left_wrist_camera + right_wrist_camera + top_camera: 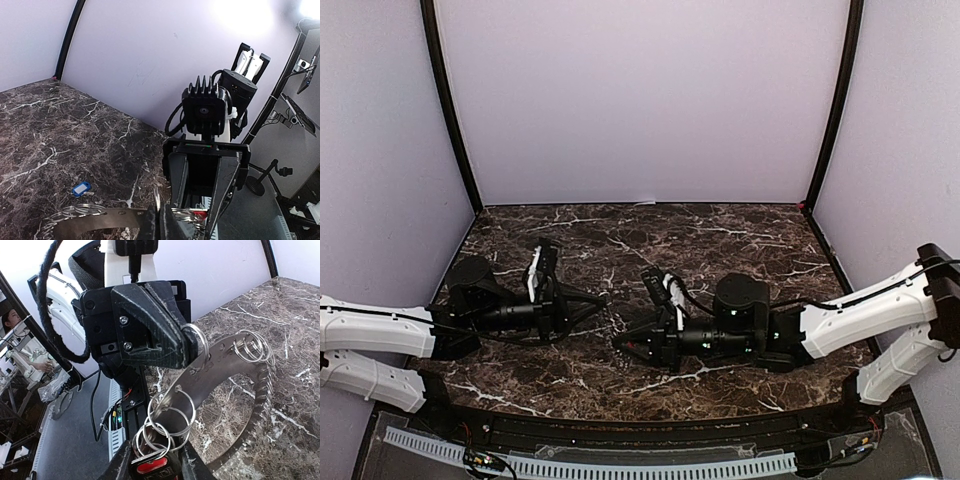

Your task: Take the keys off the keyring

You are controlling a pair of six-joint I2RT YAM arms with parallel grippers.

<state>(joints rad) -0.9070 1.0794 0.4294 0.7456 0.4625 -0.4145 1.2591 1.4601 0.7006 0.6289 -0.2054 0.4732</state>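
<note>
Both my arms lie low, stretched inward from the side edges of the bench [740,235] and meeting near its middle, a little toward the near edge. My left hand [592,303] is clamped on the flat band of the keyring [227,367], holding it tilted. My right hand [628,345] faces it, fingers closing on the red key [151,467], which hangs from small wire loops [170,412] threaded through the band. The blue key [81,188] lies on the bench, close beside the ring.
</note>
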